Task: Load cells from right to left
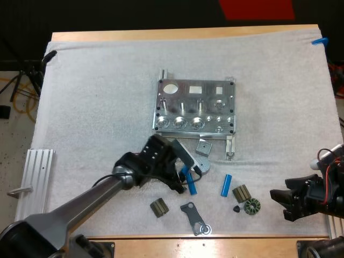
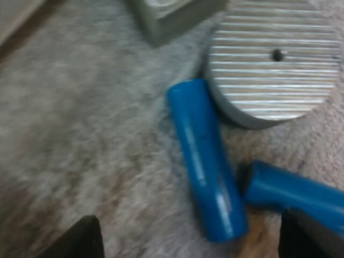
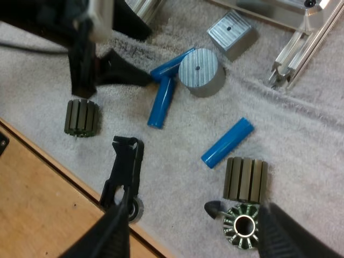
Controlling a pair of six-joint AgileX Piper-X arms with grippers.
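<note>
Saw the left tool (image 1: pixel 181 183) released low over the white mat (image 1: pixel 91 107), fingers apart on either side of one blue cylinder (image 2: pixel 207 161) and clear of it. Found a second blue cylinder (image 2: pixel 293 193) just beside it, with a ribbed round metal disc (image 1: pixel 200 163) at the first one's far end (fixture (image 1: pixel 196 105) farther back). Noted a third blue cylinder (image 1: pixel 226 185) alone to the right, near a ribbed dark part (image 1: pixel 241 193). Saw the right tool (image 1: pixel 277 203) released too, fingers spread, near the mat's right edge
</note>
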